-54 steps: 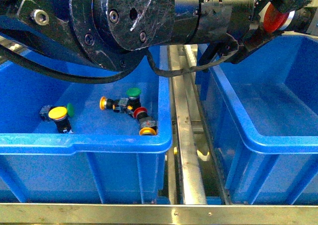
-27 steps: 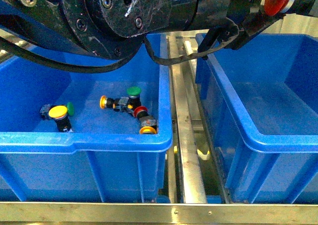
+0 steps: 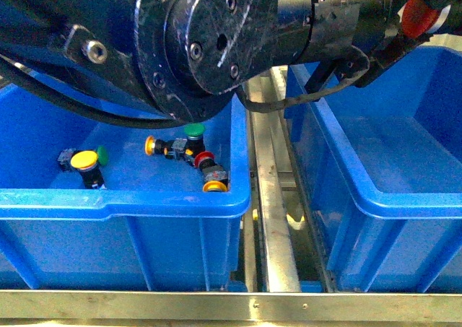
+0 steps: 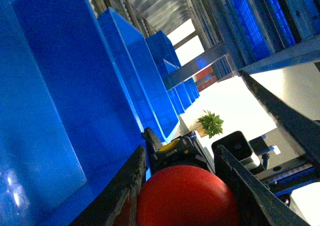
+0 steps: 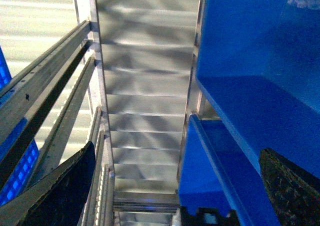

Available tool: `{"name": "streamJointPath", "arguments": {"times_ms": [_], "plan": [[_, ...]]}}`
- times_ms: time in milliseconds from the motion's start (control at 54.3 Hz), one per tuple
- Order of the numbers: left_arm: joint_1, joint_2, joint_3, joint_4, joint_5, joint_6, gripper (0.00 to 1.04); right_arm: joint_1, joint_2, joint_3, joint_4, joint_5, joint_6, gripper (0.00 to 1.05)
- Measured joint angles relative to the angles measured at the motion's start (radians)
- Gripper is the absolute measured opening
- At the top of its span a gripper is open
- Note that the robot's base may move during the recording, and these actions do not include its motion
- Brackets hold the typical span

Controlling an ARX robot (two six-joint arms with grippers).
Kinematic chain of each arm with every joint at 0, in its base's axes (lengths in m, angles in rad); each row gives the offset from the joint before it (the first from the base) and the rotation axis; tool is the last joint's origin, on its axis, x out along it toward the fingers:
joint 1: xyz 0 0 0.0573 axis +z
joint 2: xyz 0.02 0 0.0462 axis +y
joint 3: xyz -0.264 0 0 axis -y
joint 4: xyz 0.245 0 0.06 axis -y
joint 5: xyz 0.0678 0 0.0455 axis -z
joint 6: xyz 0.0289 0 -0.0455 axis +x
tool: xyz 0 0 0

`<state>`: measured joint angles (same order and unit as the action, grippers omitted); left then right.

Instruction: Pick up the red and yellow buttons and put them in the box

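Note:
My left gripper (image 3: 408,25) is at the top right of the front view, above the empty blue box (image 3: 375,197), shut on the red button (image 3: 419,14). In the left wrist view the button's red cap (image 4: 187,196) fills the gap between the two dark fingers (image 4: 125,186) of that gripper (image 4: 180,153), with the box's blue wall (image 4: 60,86) behind. The yellow button (image 3: 84,159) lies in the left blue bin (image 3: 144,201), at its left end. My right gripper (image 5: 177,153) is open with nothing between its fingers; it does not show in the front view.
The left bin also holds another red button (image 3: 203,159), two green buttons (image 3: 193,131), and two orange-faced ones (image 3: 214,188). A metal rail (image 3: 271,197) runs between bin and box. My left arm's black body (image 3: 202,38) spans the top of the front view.
My left arm has swung further right with the red button, rising first and then dropping a little over the box. The buttons in the left bin have not moved.

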<state>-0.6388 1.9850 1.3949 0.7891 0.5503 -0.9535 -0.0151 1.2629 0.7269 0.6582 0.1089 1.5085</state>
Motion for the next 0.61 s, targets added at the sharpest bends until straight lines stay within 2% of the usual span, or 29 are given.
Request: {"name": "streamJointPath", "arguments": {"times_ms": [608], "plan": [[-0.046,0.049,0.074,0.031,-0.027,-0.045,0.33,0.011,-0.038,0.013,-0.033,-0.001,0.019,0.98]]}}
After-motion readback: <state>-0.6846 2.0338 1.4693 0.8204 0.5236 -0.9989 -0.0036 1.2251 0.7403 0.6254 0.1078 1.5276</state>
